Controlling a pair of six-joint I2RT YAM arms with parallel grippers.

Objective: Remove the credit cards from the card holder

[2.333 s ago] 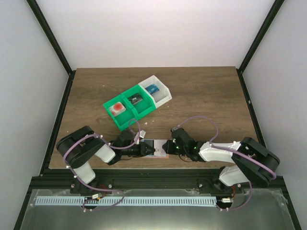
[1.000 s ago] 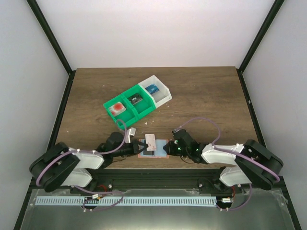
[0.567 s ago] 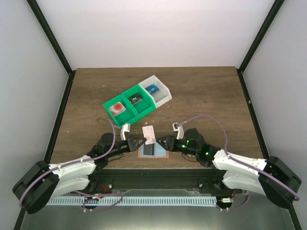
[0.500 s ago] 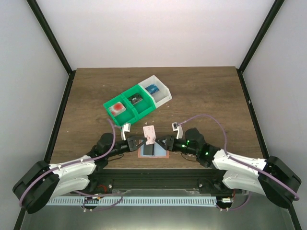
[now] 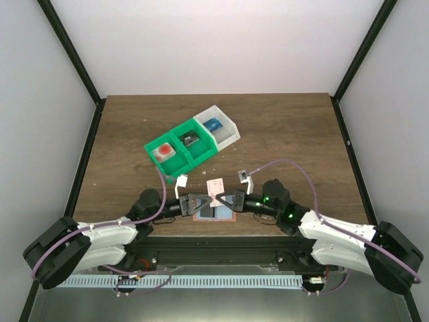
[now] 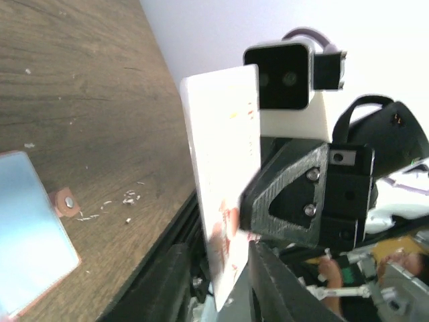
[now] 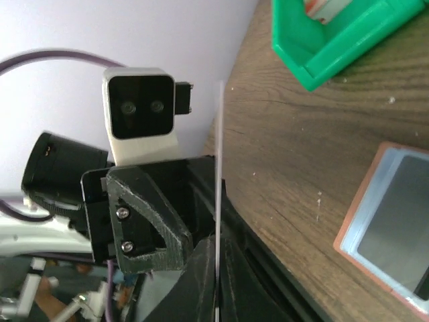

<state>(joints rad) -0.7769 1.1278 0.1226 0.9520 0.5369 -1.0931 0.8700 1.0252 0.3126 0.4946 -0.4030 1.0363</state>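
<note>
The card holder [image 5: 232, 217] lies open on the table near the front edge, with a pale blue card [image 5: 204, 213] and a grey card [image 5: 224, 213] in it. A whitish credit card [image 5: 216, 186] with red marks is held upright above it. My right gripper [image 5: 228, 200] is shut on this card, which shows edge-on between its jaws in the right wrist view [image 7: 218, 201]. My left gripper [image 5: 199, 201] faces it from the left. In the left wrist view its jaws stand apart around the card [image 6: 221, 154]. The wallet's blue card [image 6: 27, 235] and grey card [image 7: 395, 231] also show.
A green-and-white three-compartment bin [image 5: 175, 170] with red, black and blue blocks stands behind the wallet; its green corner [image 7: 335, 40] shows in the right wrist view. The table's front edge and black rail lie just under both grippers.
The left gripper lifted the whitish card off the wallet. The right gripper came in from the right and closed on it; the card has moved slightly right and the left jaws now stand apart.
</note>
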